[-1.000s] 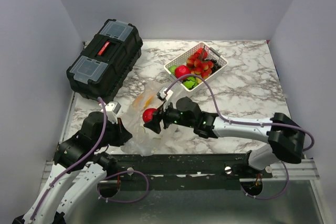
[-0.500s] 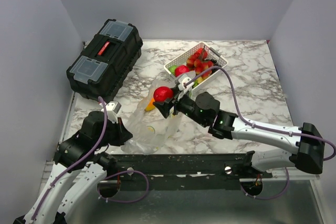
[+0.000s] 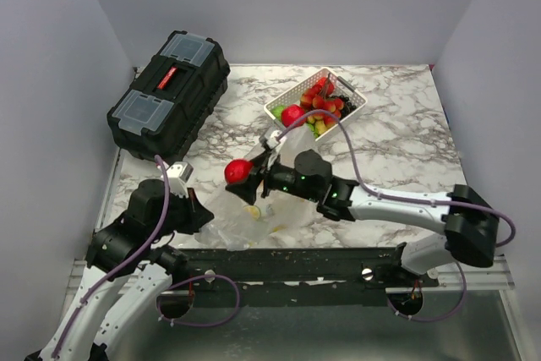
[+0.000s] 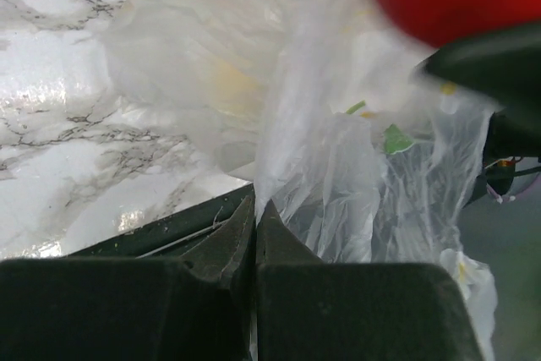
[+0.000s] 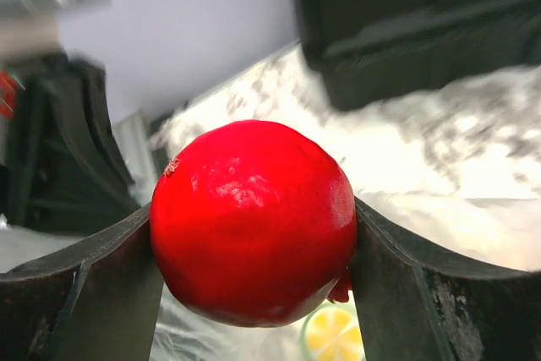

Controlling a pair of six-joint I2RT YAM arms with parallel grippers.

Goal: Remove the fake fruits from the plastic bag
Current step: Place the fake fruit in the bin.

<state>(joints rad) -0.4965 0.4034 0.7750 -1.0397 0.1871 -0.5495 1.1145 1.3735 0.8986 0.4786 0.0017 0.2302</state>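
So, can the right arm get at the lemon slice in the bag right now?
Probably not: the right gripper is full, clamped on the red toy fruit above the plastic bag.

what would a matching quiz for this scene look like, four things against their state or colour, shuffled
1 left hand
2 right hand
3 white basket
4 toolbox

a holds a red fruit
b black, red handle
c shut on the plastic bag
d fruits inside

Pairs: 1-c, 2-a, 3-d, 4-b
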